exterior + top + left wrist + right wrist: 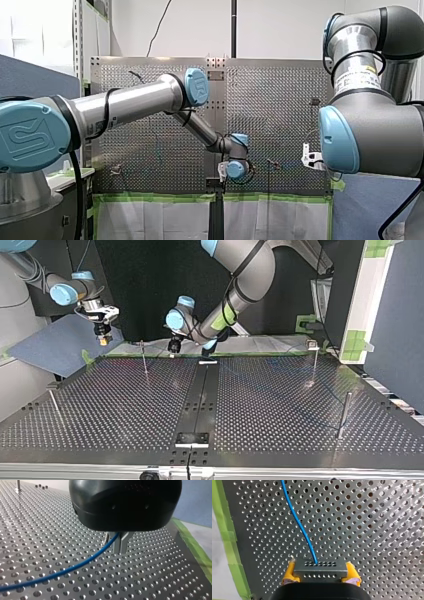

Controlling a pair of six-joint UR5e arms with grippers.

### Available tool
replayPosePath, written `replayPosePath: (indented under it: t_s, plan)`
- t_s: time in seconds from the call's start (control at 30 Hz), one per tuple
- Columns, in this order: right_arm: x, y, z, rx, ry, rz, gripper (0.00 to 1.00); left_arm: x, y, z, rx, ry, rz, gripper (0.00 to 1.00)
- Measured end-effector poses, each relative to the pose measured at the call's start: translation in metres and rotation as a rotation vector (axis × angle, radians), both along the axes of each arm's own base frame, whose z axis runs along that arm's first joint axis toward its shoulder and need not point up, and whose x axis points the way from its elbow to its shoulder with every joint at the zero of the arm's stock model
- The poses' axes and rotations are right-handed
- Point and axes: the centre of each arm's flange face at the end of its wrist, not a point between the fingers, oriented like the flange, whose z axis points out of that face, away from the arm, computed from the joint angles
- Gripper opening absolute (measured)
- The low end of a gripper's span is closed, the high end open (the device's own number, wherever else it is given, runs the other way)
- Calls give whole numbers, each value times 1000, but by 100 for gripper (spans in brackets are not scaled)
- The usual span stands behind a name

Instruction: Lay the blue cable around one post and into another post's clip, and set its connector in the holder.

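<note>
Blue thin cable [62, 571] pinched in my left gripper [113, 547] near the tabletop's [50, 542] taped edge; my right gripper [320, 574] clamps its grey perforated connector [319, 566].

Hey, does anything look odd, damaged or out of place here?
Nothing stands out. The blue cable runs unkinked from the connector gripped in my right gripper, and is pinched by my left gripper over the perforated table.

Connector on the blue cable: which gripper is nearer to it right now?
Right. My right gripper clamps the connector between its yellow pads; my left gripper holds the blue cable further along, apart from it.
</note>
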Motion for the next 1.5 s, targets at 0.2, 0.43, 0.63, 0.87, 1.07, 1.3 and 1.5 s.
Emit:
replayPosePath:
  t_s: [0.2,0.43,0.63,0.87,1.07,1.3,1.5]
  plan:
    - [-1,-6,3,-7,-1,-2,0,6,5,0,1,2,10,4]
    - [-2,-10,5,-9,-2,-2,0,13,13,-1,10,12,22,4]
    - [-1,-10,5,-8,-1,-2,0,15,15,-1,12,14,24,4]
    - [0,-9,5,-7,1,1,0,15,16,-2,13,16,24,4]
    - [1,-9,5,-6,2,2,0,14,17,-3,15,19,20,4]
    - [1,-8,4,-3,7,4,0,6,12,-8,49,19,-21,89]
    - [2,-7,4,1,12,6,0,-8,11,-15,115,30,-25,100]
